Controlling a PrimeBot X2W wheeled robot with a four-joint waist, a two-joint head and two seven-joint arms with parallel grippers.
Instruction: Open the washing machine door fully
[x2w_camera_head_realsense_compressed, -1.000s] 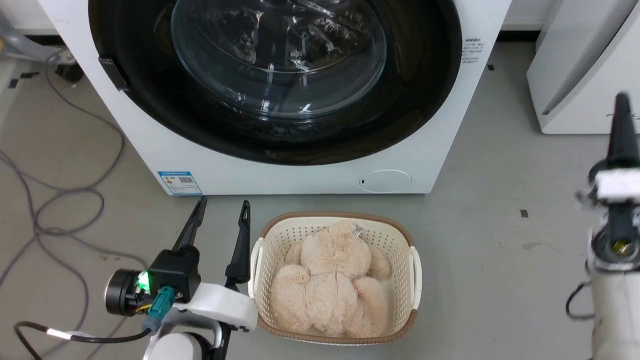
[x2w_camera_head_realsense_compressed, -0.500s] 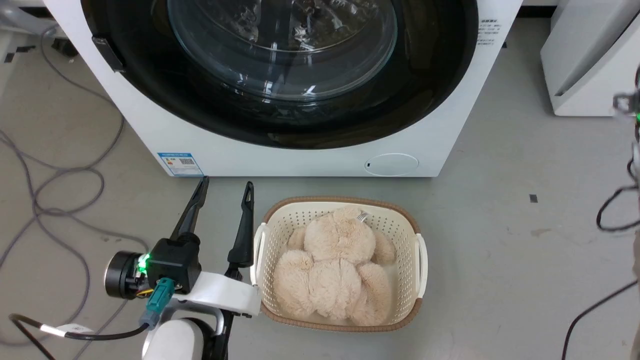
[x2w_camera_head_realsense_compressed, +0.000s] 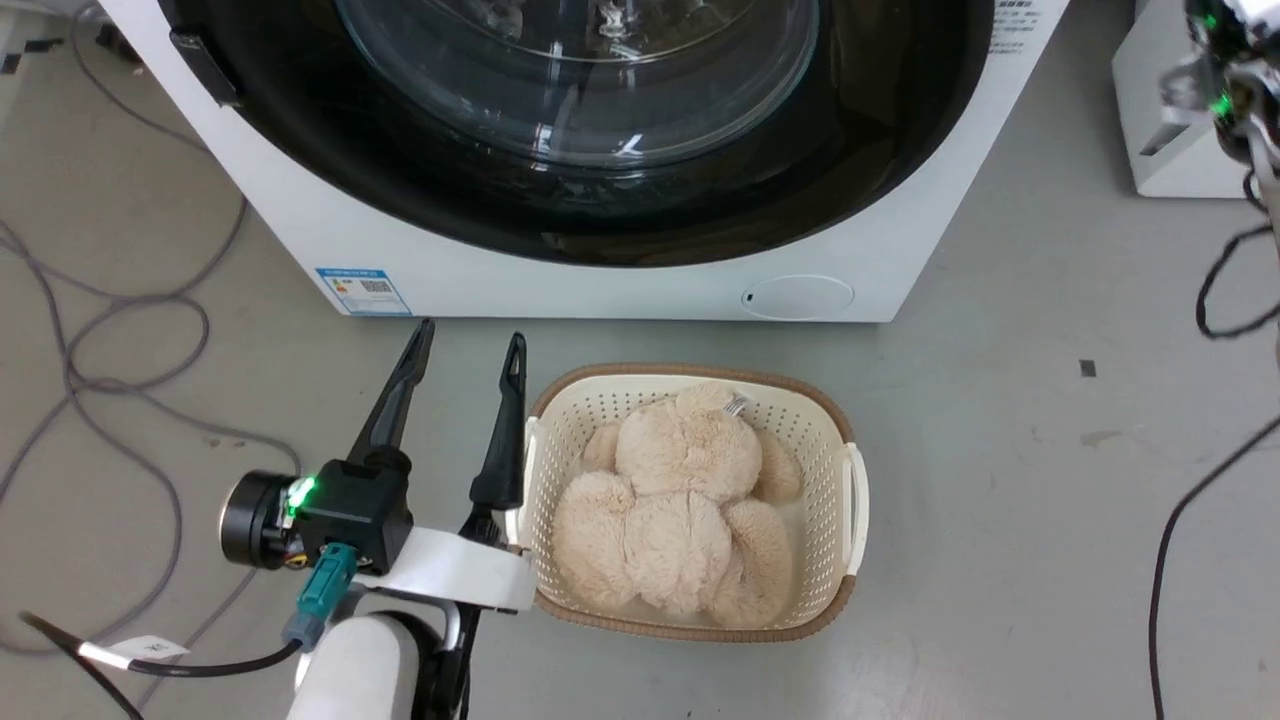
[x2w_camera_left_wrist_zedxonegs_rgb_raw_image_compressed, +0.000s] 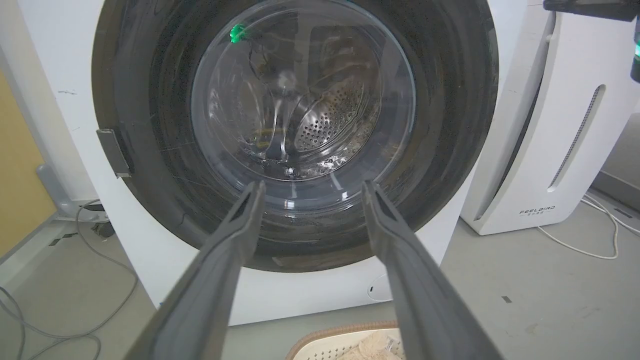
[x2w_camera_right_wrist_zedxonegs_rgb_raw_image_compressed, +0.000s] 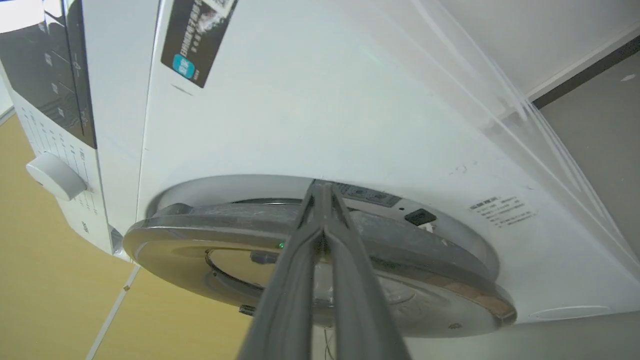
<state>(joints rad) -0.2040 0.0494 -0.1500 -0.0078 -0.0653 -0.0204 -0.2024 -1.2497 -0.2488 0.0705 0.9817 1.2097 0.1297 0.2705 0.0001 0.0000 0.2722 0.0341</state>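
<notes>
While held low and nearest, left gripper (x2w_camera_head_realsense_compressed: 470, 335) is spread wide with nothing gripped, just beside basket (x2w_camera_head_realsense_compressed: 850, 500) holding plush toy (x2w_camera_head_realsense_compressed: 670, 500). Beyond, washing machine (x2w_camera_head_realsense_compressed: 600, 290) is seen, washing machine door (x2w_camera_left_wrist_zedxonegs_rgb_raw_image_compressed: 440, 125) over its front. Right gripper (x2w_camera_right_wrist_zedxonegs_rgb_raw_image_compressed: 320, 189) is pinched together, tips at door's rim; contact cannot be told.

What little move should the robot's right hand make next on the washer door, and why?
Probably pull the rim of the washing machine door outward, away from the washing machine. The right gripper is shut, with its tips at the narrow gap behind that rim, and the door looks barely ajar, far from fully open.
</notes>
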